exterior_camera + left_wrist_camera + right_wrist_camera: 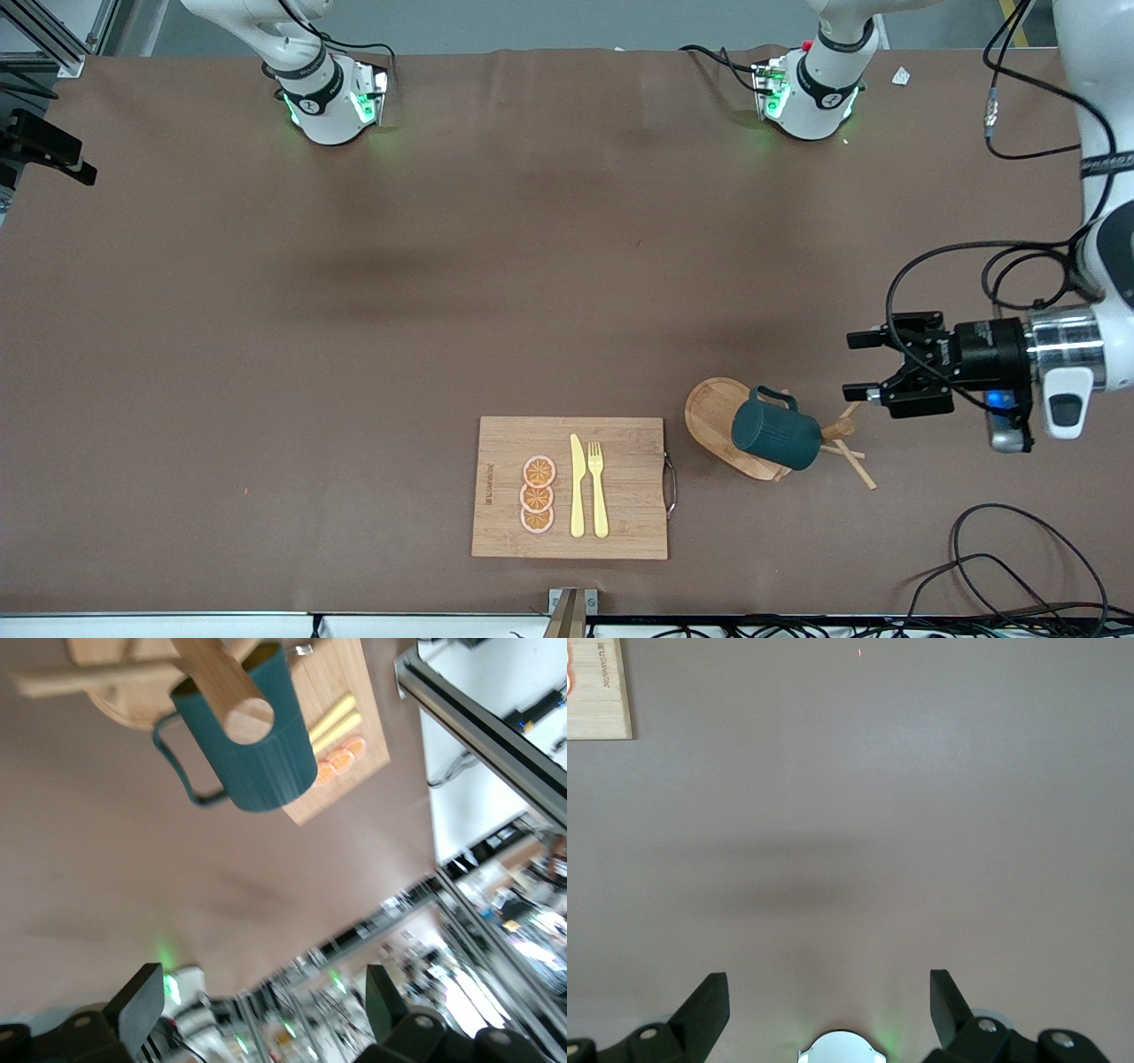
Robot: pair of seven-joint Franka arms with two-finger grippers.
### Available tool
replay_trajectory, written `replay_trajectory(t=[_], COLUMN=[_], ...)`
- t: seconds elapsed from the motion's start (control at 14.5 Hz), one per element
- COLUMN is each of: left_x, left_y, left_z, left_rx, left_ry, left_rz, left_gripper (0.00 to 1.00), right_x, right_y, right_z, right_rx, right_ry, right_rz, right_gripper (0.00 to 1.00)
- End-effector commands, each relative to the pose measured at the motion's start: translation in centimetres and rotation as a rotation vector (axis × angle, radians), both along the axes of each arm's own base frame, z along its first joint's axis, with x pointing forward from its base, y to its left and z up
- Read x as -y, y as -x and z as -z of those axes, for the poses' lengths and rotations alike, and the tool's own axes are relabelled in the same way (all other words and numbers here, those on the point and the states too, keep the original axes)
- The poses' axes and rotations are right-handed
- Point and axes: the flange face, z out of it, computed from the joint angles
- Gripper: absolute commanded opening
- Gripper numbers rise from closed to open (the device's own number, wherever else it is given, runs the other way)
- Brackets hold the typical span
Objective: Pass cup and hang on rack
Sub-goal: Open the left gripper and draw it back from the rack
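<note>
Hanging from the light wooden mug tree [740, 424], the small dark teal ribbed cup [776, 434] sits on a peg, mouth turned toward the post and loop handle facing away from the front camera. The rack stands on its oval base just beside the rectangular wooden cutting board with a metal handle [569, 487], toward the left arm's end of the table. On that board lie three orange slices [538, 494], a yellow knife [577, 486] and a yellow fork [598, 488].

The left gripper [866, 365] hangs level with the rack, a little way off toward the left arm's end of the table, its jaws spread wide and holding nothing; in the left wrist view the cup [248, 735] and the post's round end [246, 719] are clear of the fingers [137, 1003]. The right gripper [828, 1005] is likewise spread and empty, over bare brown table [921, 797]; that arm waits, its hand seen at the left edge from the front.

Judgement: the hang looks done and the release is made. The next move calls for a straight retreat of the left arm, away from the pegs, without brushing the cup or tipping the rack.
</note>
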Motion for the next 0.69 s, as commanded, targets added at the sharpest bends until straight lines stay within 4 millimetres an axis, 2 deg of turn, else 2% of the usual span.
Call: replay_trajectory(t=[0.0, 0.28, 0.62], left_x=[-0.2, 2.5, 3.3], left_y=[1.9, 5.0, 7.4], left_z=[-3.5, -8.0, -11.0], left_rx=[0.062, 0.276, 0.393], left_ry=[-0.167, -0.509, -0.78], left_rz=[0.045, 0.317, 0.598], left_gripper=[1.0, 1.0, 1.0], right_x=[0.3, 0.0, -0.1], right_y=[0.2, 0.2, 0.2], right_z=[0.1, 0.1, 0.1], right_rx=[0.008, 0.006, 0.005], right_ry=[-0.001, 0.018, 0.02], right_rz=[-0.016, -0.024, -0.025], right_gripper=[1.0, 1.0, 1.0])
